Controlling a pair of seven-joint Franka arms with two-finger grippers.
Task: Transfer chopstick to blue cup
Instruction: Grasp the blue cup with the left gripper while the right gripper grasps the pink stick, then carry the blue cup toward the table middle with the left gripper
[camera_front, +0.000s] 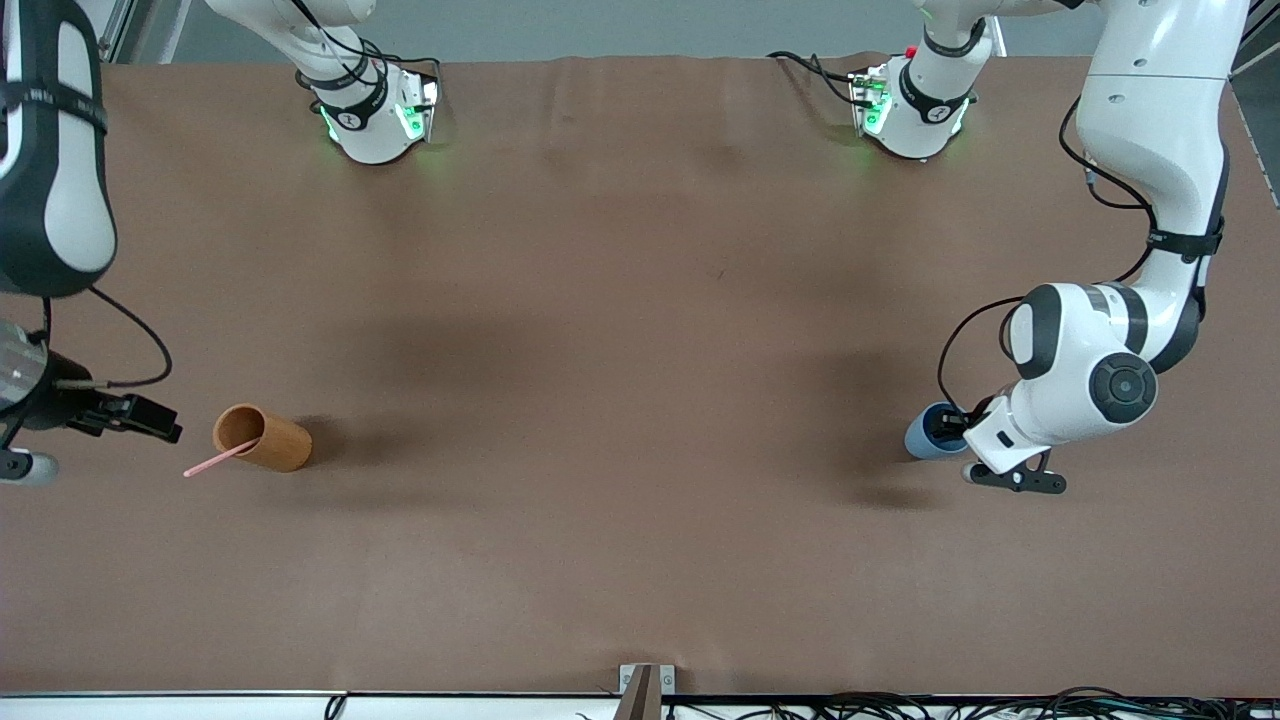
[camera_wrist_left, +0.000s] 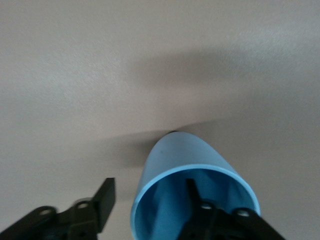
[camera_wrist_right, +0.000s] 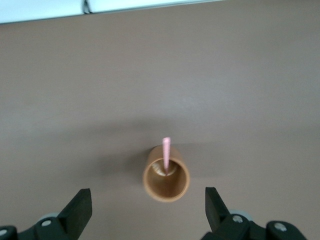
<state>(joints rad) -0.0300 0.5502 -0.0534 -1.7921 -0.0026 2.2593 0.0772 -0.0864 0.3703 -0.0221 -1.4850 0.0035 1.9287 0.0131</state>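
Note:
The pink chopstick (camera_front: 215, 460) (camera_wrist_right: 166, 152) leans in a wooden cup (camera_front: 265, 438) (camera_wrist_right: 166, 180) toward the right arm's end of the table, its tip sticking out over the rim. My right gripper (camera_wrist_right: 148, 200) hangs open over the table beside that cup, holding nothing. The blue cup (camera_front: 925, 440) (camera_wrist_left: 180, 155) stands toward the left arm's end. My left gripper (camera_wrist_left: 148, 186) straddles its rim. One finger (camera_wrist_left: 192, 192) is inside the cup, the other (camera_wrist_left: 104, 197) is outside with a gap to the wall. In the front view the left hand (camera_front: 1010, 435) hides part of the cup.
Brown cloth (camera_front: 620, 400) covers the table between the two cups. Both arm bases (camera_front: 375, 115) (camera_front: 915, 110) stand along the table's edge farthest from the front camera. A small bracket (camera_front: 645, 690) sits at the nearest edge.

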